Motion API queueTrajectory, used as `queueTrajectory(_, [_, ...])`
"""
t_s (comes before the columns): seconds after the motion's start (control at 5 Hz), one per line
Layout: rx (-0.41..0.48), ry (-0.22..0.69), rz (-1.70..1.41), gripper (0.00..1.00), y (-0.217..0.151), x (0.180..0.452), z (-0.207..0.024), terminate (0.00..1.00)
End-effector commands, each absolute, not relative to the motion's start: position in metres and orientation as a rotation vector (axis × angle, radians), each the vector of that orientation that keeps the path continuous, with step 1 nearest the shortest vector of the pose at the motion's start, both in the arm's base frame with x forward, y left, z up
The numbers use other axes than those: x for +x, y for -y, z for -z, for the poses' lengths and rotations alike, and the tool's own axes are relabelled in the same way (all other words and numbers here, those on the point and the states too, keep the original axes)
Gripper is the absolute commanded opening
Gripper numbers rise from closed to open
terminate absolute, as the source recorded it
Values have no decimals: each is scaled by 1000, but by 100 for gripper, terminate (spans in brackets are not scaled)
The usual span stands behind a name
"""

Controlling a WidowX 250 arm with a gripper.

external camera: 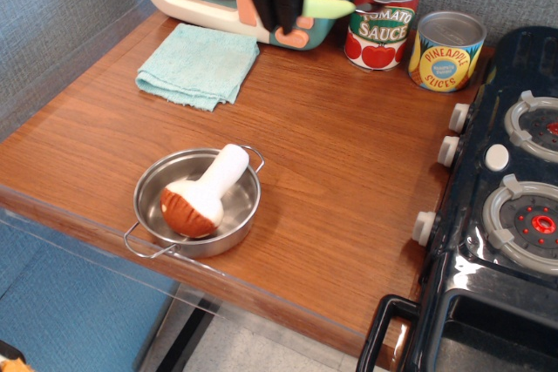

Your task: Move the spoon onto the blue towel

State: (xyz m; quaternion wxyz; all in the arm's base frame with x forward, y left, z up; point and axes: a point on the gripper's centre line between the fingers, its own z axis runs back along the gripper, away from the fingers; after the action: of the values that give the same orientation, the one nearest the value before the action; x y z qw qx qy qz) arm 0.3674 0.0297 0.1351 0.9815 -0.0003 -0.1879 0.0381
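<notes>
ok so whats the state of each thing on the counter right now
gripper: raised near the counter's back, shut on spoon
spoon: held in the air, handle sticking out sideways, bowl hidden
blue towel: folded, lying flat, nothing on it
steel pan: upright, holding the mushroom
plush mushroom: lying on its side in the pan
tomato sauce can: upright
pineapple can: upright
</notes>
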Motion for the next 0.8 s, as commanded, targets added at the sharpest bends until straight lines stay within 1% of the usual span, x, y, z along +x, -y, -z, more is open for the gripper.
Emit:
queueTrajectory(0.0, [106, 413, -166, 0, -102, 340, -157, 0])
queueTrajectory(0.2, [138, 397, -190, 0, -129, 317, -156, 0])
queueTrajectory(0.4, [141, 379, -196, 0, -144, 299, -152, 0])
queueTrajectory(0.6, [155, 377, -229, 0, -154, 296, -143, 0])
